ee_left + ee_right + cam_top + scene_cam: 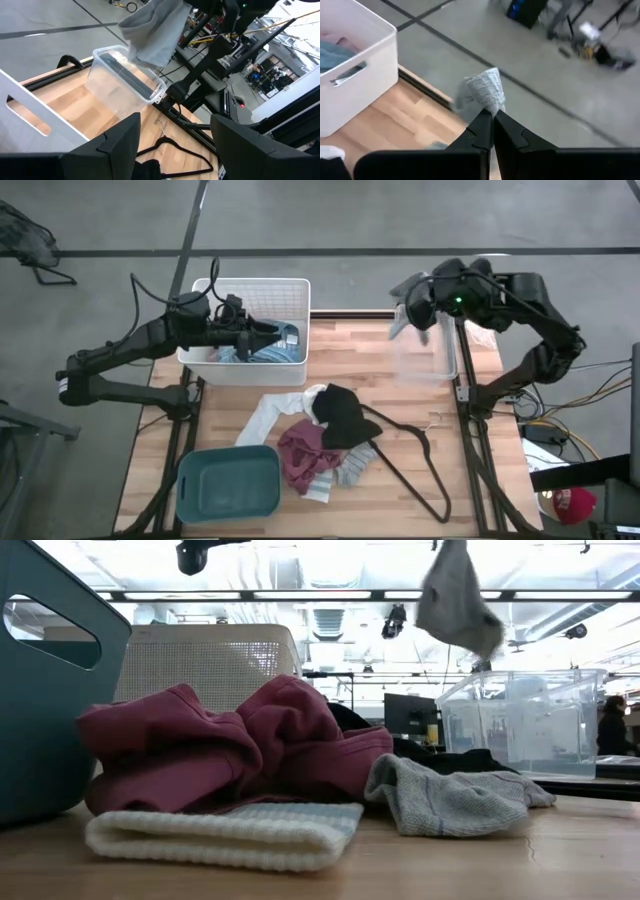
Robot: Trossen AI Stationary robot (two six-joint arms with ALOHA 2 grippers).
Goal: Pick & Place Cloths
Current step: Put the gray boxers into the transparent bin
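The left gripper [272,332] hovers over the white basket [300,295], fingers spread and empty. Unsorted cloths [320,435] lie mid-tabletop. At right, the right gripper [493,116] pinches a grey cloth [402,320] above the clear bin [452,350]; releasing it seems next. The bin's contents are unclear.

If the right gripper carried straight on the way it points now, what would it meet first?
Probably nothing on the table. The right gripper, shut on a grey cloth, aims out past the table's edge toward bare floor. Depth there is unclear.
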